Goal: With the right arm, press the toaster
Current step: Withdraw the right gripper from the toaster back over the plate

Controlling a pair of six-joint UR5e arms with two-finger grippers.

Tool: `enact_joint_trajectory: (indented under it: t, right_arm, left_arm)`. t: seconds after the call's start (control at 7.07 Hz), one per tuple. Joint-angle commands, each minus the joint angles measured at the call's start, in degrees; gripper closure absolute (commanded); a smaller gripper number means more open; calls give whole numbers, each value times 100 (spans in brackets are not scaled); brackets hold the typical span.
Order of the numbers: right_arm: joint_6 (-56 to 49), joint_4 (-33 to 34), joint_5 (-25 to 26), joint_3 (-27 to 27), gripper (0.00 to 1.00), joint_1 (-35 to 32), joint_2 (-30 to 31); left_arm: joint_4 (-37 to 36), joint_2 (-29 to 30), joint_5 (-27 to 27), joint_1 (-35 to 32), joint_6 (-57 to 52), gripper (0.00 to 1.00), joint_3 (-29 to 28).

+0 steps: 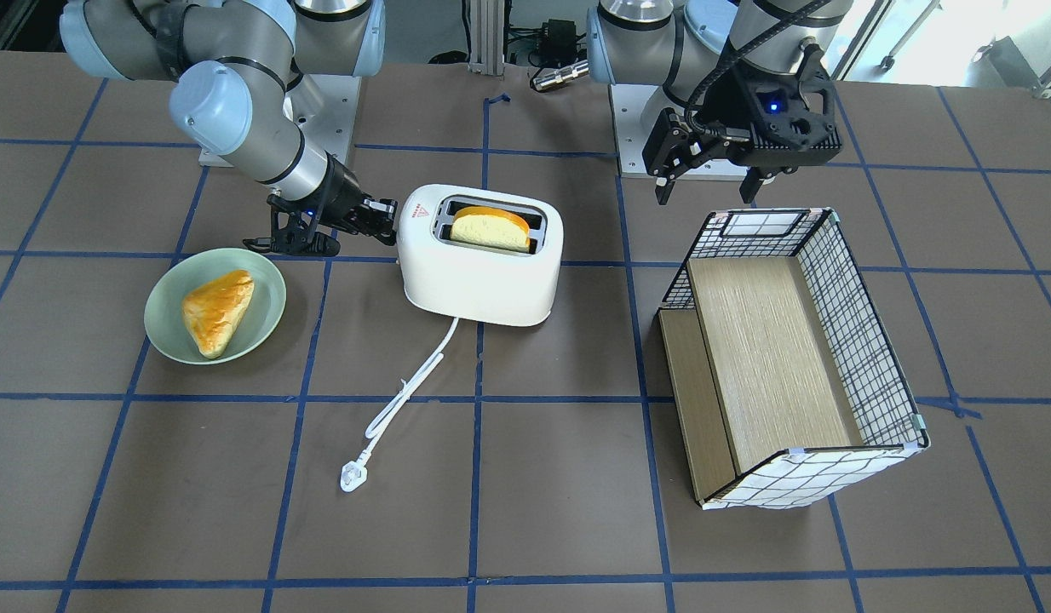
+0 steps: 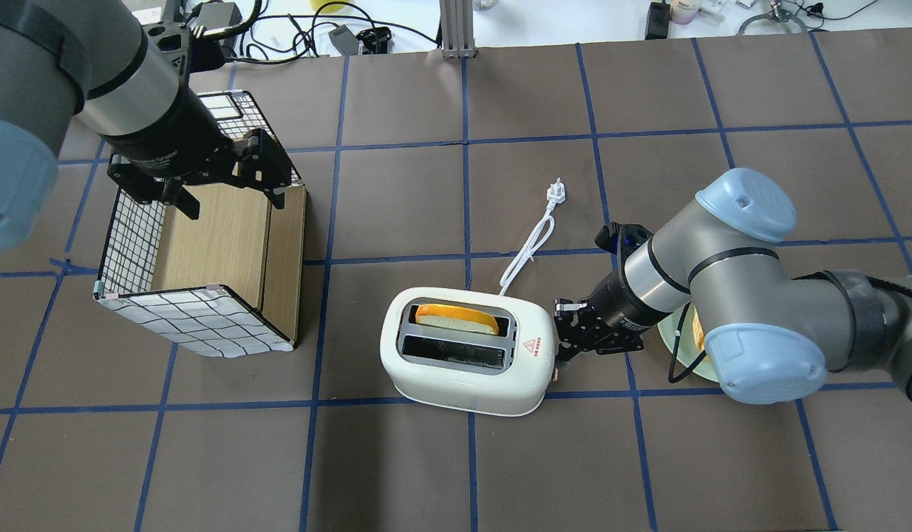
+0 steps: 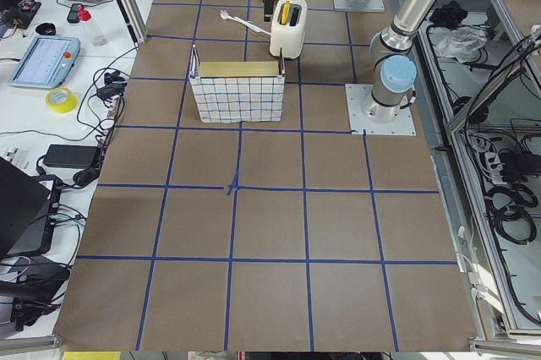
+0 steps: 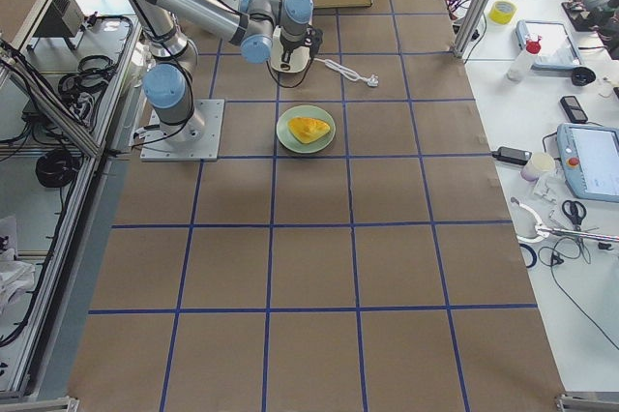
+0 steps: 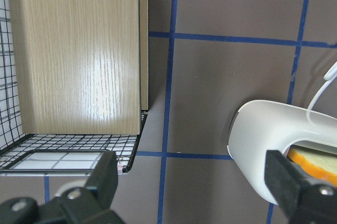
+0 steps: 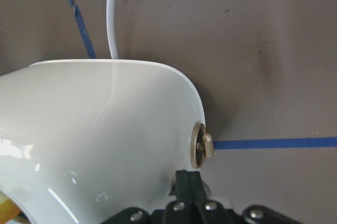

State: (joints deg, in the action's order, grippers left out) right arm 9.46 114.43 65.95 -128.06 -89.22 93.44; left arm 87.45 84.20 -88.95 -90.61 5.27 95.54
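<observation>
The white two-slot toaster (image 1: 479,272) stands mid-table with a slice of bread (image 1: 490,228) in one slot; it also shows in the overhead view (image 2: 463,377). My right gripper (image 1: 387,214) is shut and empty, with its tips against the toaster's end wall. In the right wrist view the shut fingertips (image 6: 188,179) sit just beside a small metal knob (image 6: 202,145) on that end of the toaster (image 6: 95,129). My left gripper (image 1: 709,186) is open and empty, and hovers over the basket's robot-side edge; its fingers (image 5: 105,182) frame the left wrist view.
A green plate (image 1: 163,328) with a pastry (image 1: 216,311) lies beside the right gripper. A wire basket with a wooden shelf (image 1: 772,358) stands under the left gripper. The toaster's white cord (image 1: 406,387) trails to a loose plug (image 1: 353,475).
</observation>
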Motion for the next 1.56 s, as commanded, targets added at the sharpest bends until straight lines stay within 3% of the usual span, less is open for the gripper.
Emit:
enact_joint_trajectory:
  t: [0.0, 0.85, 1.13, 1.41]
  right_arm:
    - [-32, 53, 14, 0, 100, 1, -72]
    - [-32, 45, 58, -18, 100, 1, -292]
    - [-49, 19, 1019, 262, 100, 54, -231]
    - [-49, -305, 1322, 693, 100, 45, -152]
  left_arm:
    - [0, 0, 0, 0, 0, 0, 0]
    - [0, 0, 0, 0, 0, 0, 0]
    - [-8, 0, 0, 0, 0, 0, 0]
    - [0, 0, 0, 0, 0, 0, 0]
